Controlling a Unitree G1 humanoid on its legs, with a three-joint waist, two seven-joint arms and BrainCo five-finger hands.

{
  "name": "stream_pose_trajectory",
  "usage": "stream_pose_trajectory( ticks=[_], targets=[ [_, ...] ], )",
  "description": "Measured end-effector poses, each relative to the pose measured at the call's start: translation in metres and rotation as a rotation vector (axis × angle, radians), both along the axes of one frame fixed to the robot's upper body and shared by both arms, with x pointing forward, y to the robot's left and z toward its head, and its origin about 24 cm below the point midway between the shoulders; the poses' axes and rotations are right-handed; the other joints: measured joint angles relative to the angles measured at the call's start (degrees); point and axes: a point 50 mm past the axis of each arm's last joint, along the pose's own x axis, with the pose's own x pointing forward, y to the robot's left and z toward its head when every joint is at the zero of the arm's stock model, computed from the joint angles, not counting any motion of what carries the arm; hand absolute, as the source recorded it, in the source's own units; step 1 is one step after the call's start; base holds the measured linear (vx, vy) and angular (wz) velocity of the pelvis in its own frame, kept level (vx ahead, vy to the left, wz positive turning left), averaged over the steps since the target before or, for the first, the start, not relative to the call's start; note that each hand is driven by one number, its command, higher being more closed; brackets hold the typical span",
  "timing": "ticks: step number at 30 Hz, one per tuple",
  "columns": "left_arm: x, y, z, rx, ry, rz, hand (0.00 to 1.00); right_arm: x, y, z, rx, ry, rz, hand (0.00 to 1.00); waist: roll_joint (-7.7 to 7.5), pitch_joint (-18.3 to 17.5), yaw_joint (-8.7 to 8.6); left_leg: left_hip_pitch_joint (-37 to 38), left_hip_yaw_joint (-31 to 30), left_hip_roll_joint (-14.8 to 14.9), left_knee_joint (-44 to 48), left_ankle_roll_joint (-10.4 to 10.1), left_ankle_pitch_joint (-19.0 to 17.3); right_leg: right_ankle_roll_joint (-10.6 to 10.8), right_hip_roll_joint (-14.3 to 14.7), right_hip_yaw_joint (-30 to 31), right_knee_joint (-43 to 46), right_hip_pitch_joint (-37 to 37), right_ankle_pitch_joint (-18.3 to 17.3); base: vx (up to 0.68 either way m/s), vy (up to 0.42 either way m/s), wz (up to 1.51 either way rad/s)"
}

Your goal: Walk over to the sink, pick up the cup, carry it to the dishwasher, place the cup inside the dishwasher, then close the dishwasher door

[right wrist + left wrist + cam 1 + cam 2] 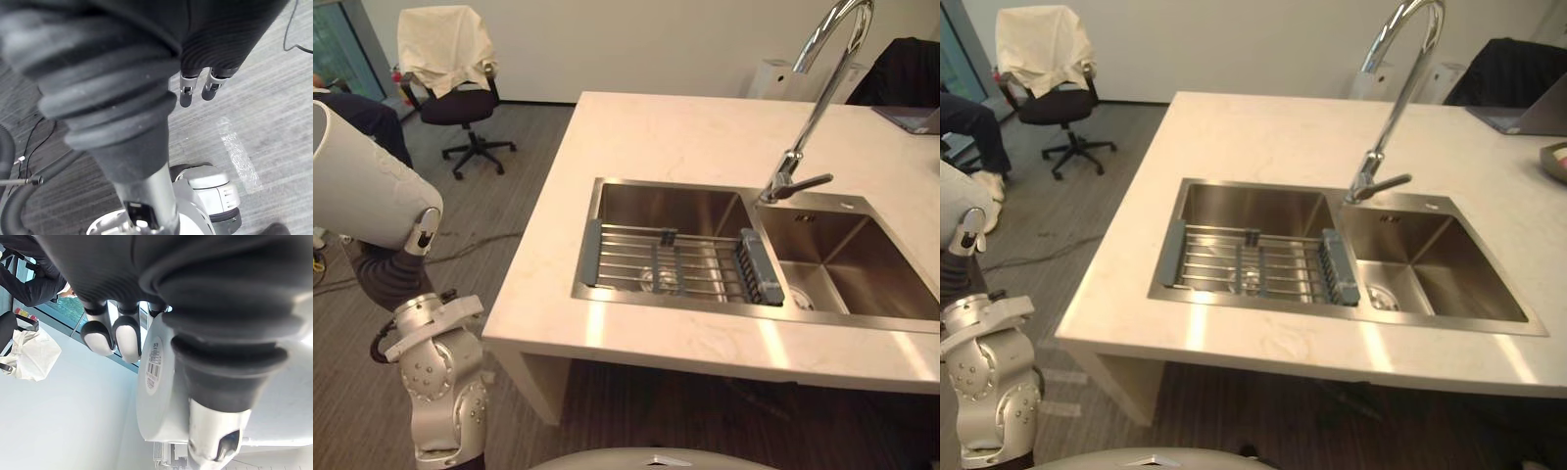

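Cup (357, 181) is in my left hand (99, 335), fingers curled round it, well left of the sink (666, 209) in the counter (646, 137), whose left basin holds a wire rack (680, 262), while my right hand (187, 93) hangs loose-fingered over the floor (274, 98).

Bright, even light washes the pale bench (685, 137); glare streaks its front edge and the steel sink (862, 259), with deep shadow beneath.
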Motion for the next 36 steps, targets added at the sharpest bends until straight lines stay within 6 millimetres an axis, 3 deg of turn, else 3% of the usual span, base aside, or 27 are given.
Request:
stream_pose_trajectory(
  ticks=[5,9,11,18,20,21,27,29,33,36],
  targets=[
    [-0.001,-0.002,-0.003,-0.001,0.014,-0.011,1.0,0.028,-0.001,0.007,-0.203,-0.015,0.213,0.0,-0.12,-0.1,0.35,-0.2,0.0,0.1,0.7,0.0,-0.3,0.0,0.0,0.1,0.0,0.2,0.0,0.0,0.0,0.0],
    [-0.004,-0.004,-0.009,-0.005,0.045,-0.024,1.0,0.038,0.001,0.013,-0.313,-0.033,0.338,0.0,-0.18,-0.1,0.47,-0.2,0.2,0.2,1.0,0.0,-0.5,-0.1,0.1,0.2,0.0,0.1,0.0,0.0,0.002,-0.01],
    [-0.005,-0.006,-0.011,-0.007,0.056,-0.03,1.0,0.047,0.003,0.018,-0.351,-0.072,0.363,0.0,-0.17,-0.1,0.4,-0.2,0.5,0.2,1.1,-0.1,-0.6,-0.1,0.2,0.4,0.0,0.0,0.0,-0.02,0.011,-0.09],
    [-0.006,-0.006,-0.014,-0.008,0.071,-0.036,1.0,0.104,0.016,0.044,-0.395,-0.386,0.379,0.0,0.1,-0.7,0.86,-1.0,1.9,0.5,2.0,-0.1,-1.2,-0.3,0.5,1.7,-0.1,-1.2,0.2,-0.01,0.004,-0.1],
    [-0.006,-0.006,-0.014,-0.008,0.07,-0.036,1.0,0.109,0.022,0.046,-0.382,-0.429,0.376,0.0,0.17,-0.8,1.23,-1.0,1.9,0.5,2.0,-0.1,-1.2,-0.3,0.5,1.6,-0.1,-1.2,0.2,0.0,0.0,0.0],
    [-0.006,-0.008,-0.017,-0.014,0.072,-0.066,1.0,0.12,0.04,0.047,-0.299,-0.502,0.31,0.0,-1.19,-0.6,2.32,-1.0,1.8,0.4,1.8,0.1,-1.3,-0.2,0.4,1.5,-0.1,-1.2,0.1,0.0,0.0,0.0],
    [-0.004,-0.011,-0.018,-0.021,0.063,-0.074,1.0,0.117,0.038,0.046,-0.263,-0.504,0.269,0.0,-0.74,0.0,2.07,-0.4,4.9,1.4,3.5,-0.4,-2.4,-0.3,1.2,3.6,-0.3,-1.6,0.1,-0.01,0.001,-0.21],
    [0.003,-0.02,-0.02,-0.038,0.055,-0.124,1.0,0.112,0.033,0.043,-0.21,-0.507,0.194,0.0,-0.96,0.0,0.87,0.0,4.9,1.7,3.0,-0.6,-2.5,-0.9,1.4,2.8,0.0,-1.2,-0.4,-0.03,-0.012,-0.09],
    [0.012,-0.035,-0.022,-0.064,0.025,-0.216,1.0,0.08,0.02,0.026,-0.062,-0.46,0.004,0.0,-1.42,-0.2,-1.08,0.7,5.1,2.2,2.7,-1.0,-2.3,-0.7,1.5,1.3,0.0,-0.4,-0.6,0.02,-0.012,0.09],
    [0.011,-0.034,-0.02,-0.06,-0.018,-0.234,1.0,0.061,0.013,0.019,0.028,-0.475,-0.131,0.0,-1.09,-0.3,-1.12,1.4,4.5,2.1,1.6,-1.2,-1.8,-0.5,1.4,0.7,0.0,0.6,-0.9,0.02,0.011,0.13]
  ],
)
